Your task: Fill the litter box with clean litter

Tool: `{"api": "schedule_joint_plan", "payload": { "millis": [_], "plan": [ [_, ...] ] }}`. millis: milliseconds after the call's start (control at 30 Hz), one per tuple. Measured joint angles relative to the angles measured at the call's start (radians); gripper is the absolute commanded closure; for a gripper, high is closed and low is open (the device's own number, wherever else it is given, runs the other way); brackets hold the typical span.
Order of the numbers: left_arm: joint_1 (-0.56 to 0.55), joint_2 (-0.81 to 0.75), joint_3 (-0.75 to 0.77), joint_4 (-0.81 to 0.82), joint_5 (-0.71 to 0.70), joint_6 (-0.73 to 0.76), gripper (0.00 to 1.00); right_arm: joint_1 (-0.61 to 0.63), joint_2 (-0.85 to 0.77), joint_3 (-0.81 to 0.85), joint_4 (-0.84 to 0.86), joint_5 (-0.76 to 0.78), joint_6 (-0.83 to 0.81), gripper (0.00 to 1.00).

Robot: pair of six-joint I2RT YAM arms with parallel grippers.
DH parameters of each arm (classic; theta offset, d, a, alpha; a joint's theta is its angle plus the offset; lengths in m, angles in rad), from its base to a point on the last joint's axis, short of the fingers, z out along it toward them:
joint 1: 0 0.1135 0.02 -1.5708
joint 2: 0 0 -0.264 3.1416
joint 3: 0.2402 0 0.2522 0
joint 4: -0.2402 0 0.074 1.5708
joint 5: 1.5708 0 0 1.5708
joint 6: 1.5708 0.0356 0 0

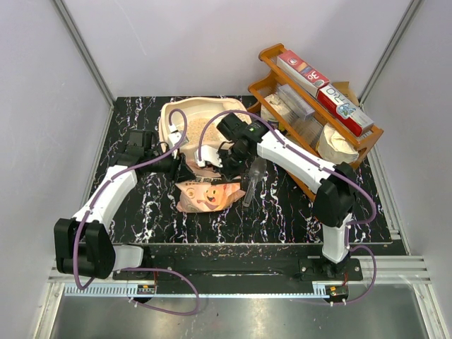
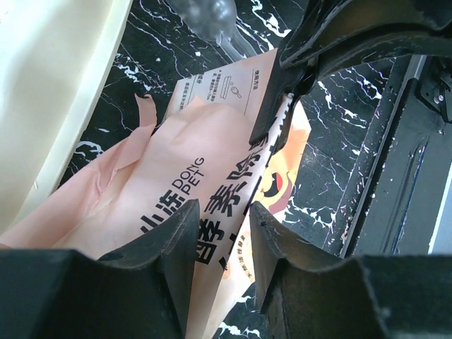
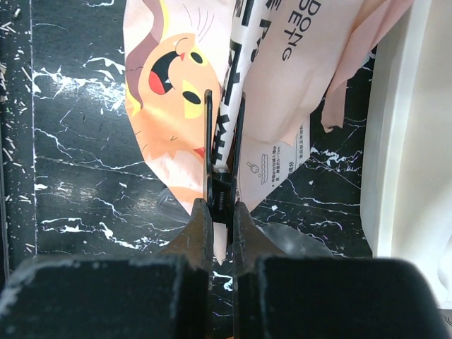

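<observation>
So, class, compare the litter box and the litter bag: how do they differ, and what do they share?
The litter box is plain cream; the bag is pink-orange with print. The box is an open tray; the bag is creased and pinched by the right gripper. Both are on or above the black table.

"DONG PET" is printed in black capitals on the pink-orange bag [image 2: 176, 162], turned sideways near the centre of the left wrist view, with large black Chinese characters set beside it. A small boxed panel of fine print toward the upper centre cannot be read. In the right wrist view the same words are shown inverted on the bag [image 3: 282, 85], upper right. White lettering, perhaps a brand, is carried by the red boxes [image 1: 302, 72], upper right of the top view.
</observation>
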Motion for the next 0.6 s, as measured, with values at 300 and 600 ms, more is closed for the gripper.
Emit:
{"api": "schedule_joint_plan", "payload": {
  "millis": [300, 600],
  "plan": [
    [0.011, -0.002, 0.000, 0.008, 0.000, -0.019, 0.60, 0.001, 0.004, -0.027, 0.038, 0.021, 0.037, 0.93],
    [0.022, -0.002, 0.000, 0.011, 0.000, -0.038, 0.56, 0.002, 0.003, -0.042, 0.067, 0.033, 0.103, 0.71]
  ]
}}
